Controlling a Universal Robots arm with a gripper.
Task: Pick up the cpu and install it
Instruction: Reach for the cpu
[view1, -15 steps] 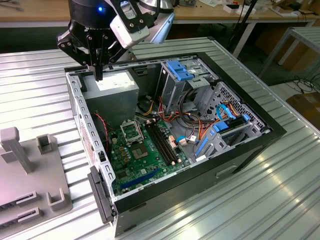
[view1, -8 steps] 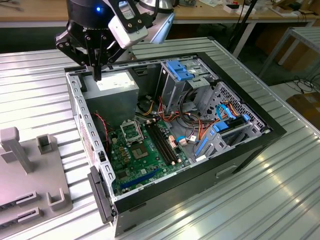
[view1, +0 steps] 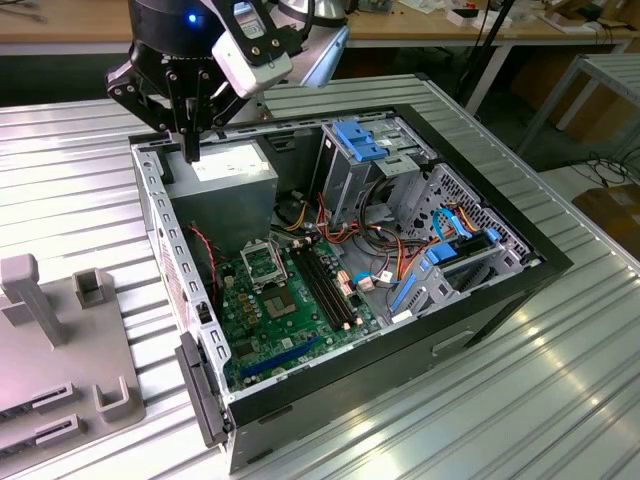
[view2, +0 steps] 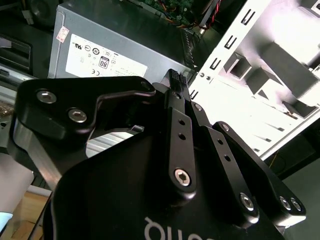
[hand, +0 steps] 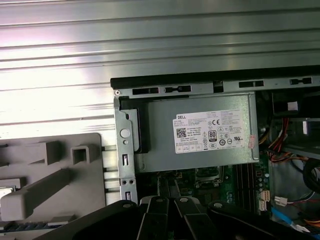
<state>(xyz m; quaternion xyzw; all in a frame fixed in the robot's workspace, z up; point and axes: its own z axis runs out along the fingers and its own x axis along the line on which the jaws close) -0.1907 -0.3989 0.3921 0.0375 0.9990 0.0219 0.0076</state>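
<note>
My gripper (view1: 192, 150) hangs fingers-down over the open computer case (view1: 545, 262), at the corner by the grey power supply (view1: 225, 190). In both wrist views the two fingers press together with nothing between them, gripper (view2: 176, 80) and gripper (hand: 167, 189). The silver socket frame (view1: 262, 262) sits on the green motherboard (view1: 300, 320), below and to the exterior view's right of the gripper; part of the socket frame (hand: 210, 175) peeks past the power supply. A small pale flat piece (hand: 6, 192) lies on the grey fixture (hand: 50, 170); I cannot tell whether it is the cpu.
The grey fixture (view1: 70, 340) with upright posts stands on the ribbed metal table (view1: 560, 400), at the exterior view's left of the case. Inside the case are blue-latched drive bays (view1: 360, 140), cable bundles (view1: 400, 250) and memory slots (view1: 330, 285). The case's side wall (view1: 165, 240) rises just under the gripper.
</note>
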